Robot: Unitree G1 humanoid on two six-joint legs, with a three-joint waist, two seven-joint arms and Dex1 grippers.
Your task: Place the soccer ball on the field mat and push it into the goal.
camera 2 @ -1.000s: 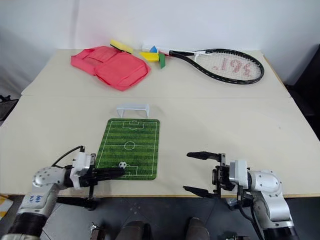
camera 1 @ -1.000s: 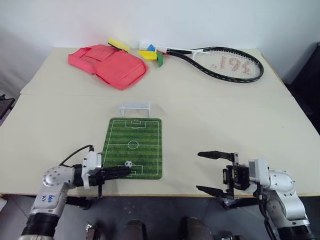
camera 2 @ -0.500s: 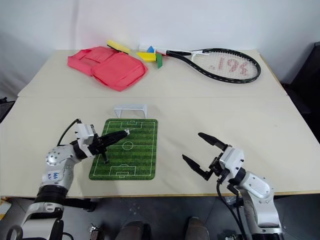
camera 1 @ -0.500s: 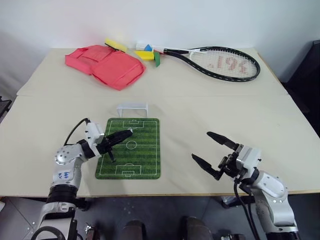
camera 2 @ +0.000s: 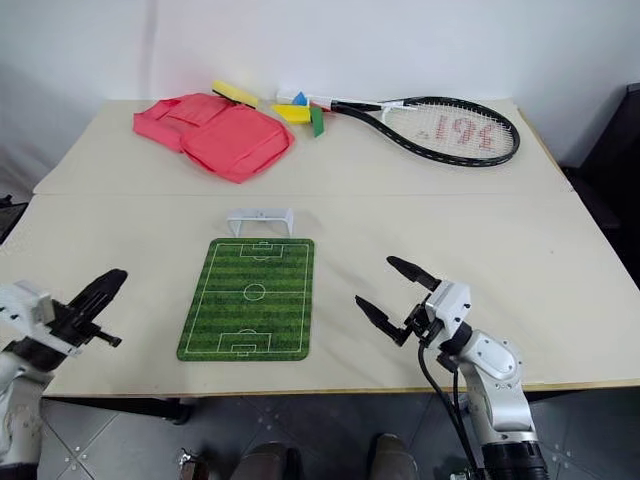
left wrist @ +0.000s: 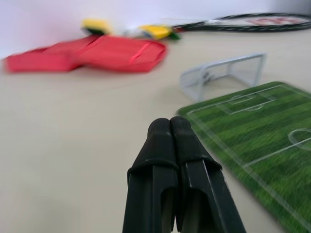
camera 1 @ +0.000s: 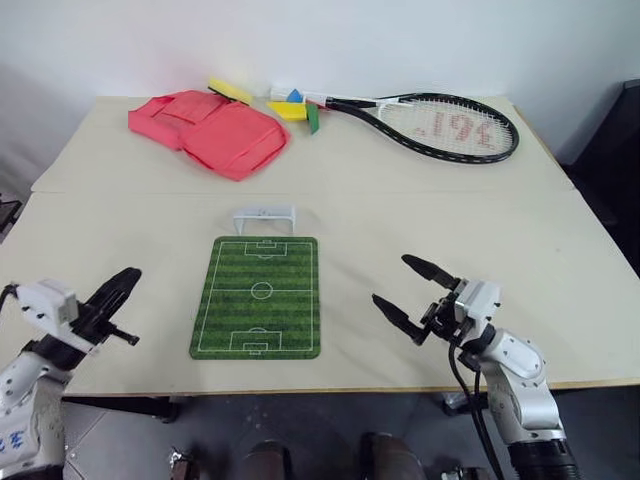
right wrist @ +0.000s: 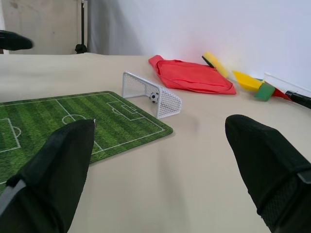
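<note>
The tiny white soccer ball with black patches [right wrist: 154,97] sits inside the small white plastic goal with netting [right wrist: 151,100], at the far end of the flat green field mat with white pitch lines [camera 1: 260,296]. The goal stands on the pale desk [camera 1: 400,220] just past the mat's far edge. The ball is well apart from both of our jaws.

Our left gripper [camera 1: 121,283] is out to the left of the mat, over bare desk near the front edge. It points forward, about level. Its two black fingers [left wrist: 171,160] are pressed tight together, with nothing between them.

Our right gripper [camera 1: 403,286] is to the right of the mat, over the desk. It points forward and toward the mat, tipped up a little. Its jaws are spread wide and hold nothing. From the right wrist we look between the two fingers straight across the mat's corner to the goal and the ball.

At the back of the desk lies a flat pink-red fabric bag [camera 1: 208,131]. Beside it are some yellow, blue and green flat pieces [camera 1: 293,106]. A black tennis racket with red marks on its strings [camera 1: 440,124] lies at the back right. All of these are far from the mat. Nothing lies between our jaws and the goal.
</note>
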